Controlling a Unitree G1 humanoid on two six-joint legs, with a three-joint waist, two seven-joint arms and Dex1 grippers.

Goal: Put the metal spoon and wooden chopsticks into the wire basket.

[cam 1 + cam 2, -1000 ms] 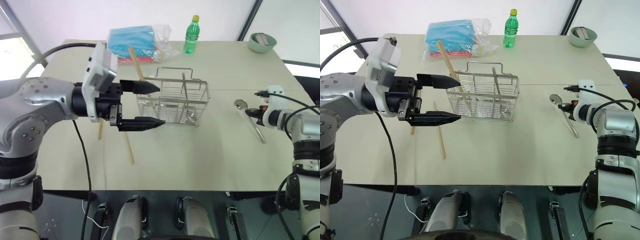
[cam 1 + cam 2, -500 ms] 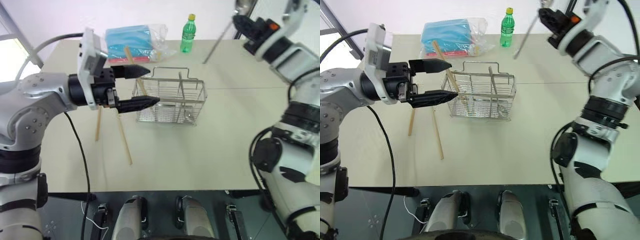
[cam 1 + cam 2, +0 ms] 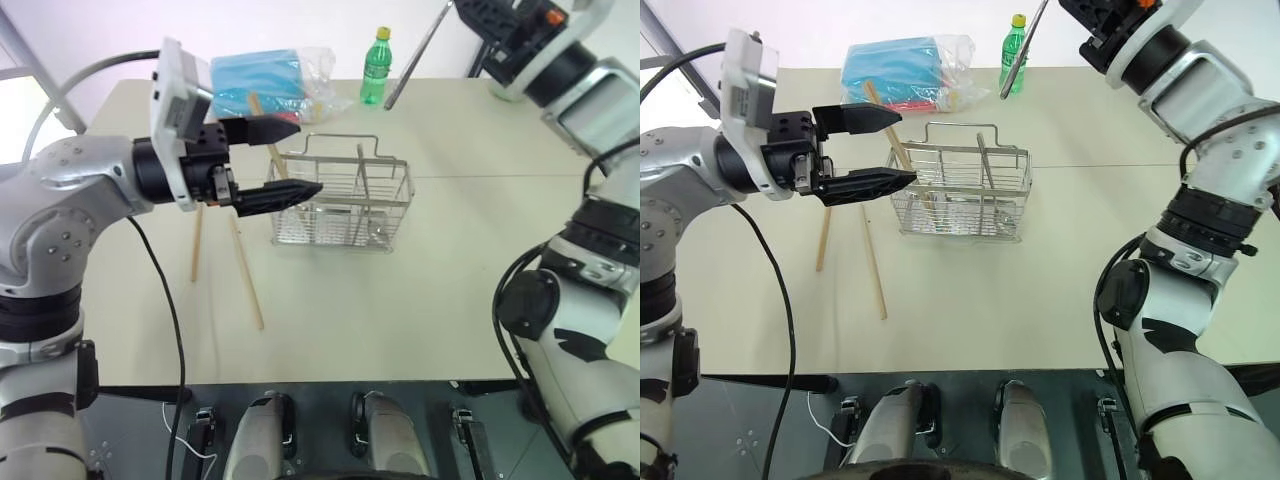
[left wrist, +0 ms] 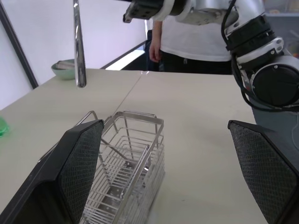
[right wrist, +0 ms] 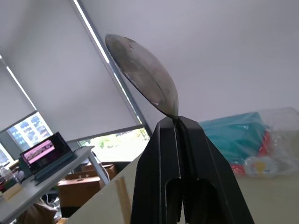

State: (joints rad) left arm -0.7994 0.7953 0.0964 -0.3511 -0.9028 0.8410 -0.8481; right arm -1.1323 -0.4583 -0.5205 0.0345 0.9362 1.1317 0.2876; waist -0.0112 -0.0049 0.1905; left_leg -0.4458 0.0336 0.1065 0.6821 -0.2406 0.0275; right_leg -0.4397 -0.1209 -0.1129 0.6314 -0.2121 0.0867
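The wire basket (image 3: pixel 340 205) stands mid-table. My right gripper (image 5: pixel 174 120) is raised high behind it, shut on the metal spoon (image 5: pixel 142 77), whose slim handle (image 3: pixel 412 65) hangs down above the table's far side. My left gripper (image 3: pixel 308 158) is open and points level at the basket's left end; its fingers (image 4: pixel 79 172) frame the basket. Of the wooden chopsticks, two (image 3: pixel 245 270) lie on the table left of the basket. One (image 3: pixel 268 135) leans out of the basket's left end and a grey metal utensil stands inside it.
A green bottle (image 3: pixel 378 68) and a plastic bag with blue contents (image 3: pixel 265 80) sit at the table's far side. A pale green bowl (image 4: pixel 65 70) rests near the far right corner. A person (image 4: pixel 187 51) stands beyond the table.
My right arm has lifted the spoon off the table and swung it high and leftward, toward the space behind the basket. The left gripper has stayed open at the basket's left end.
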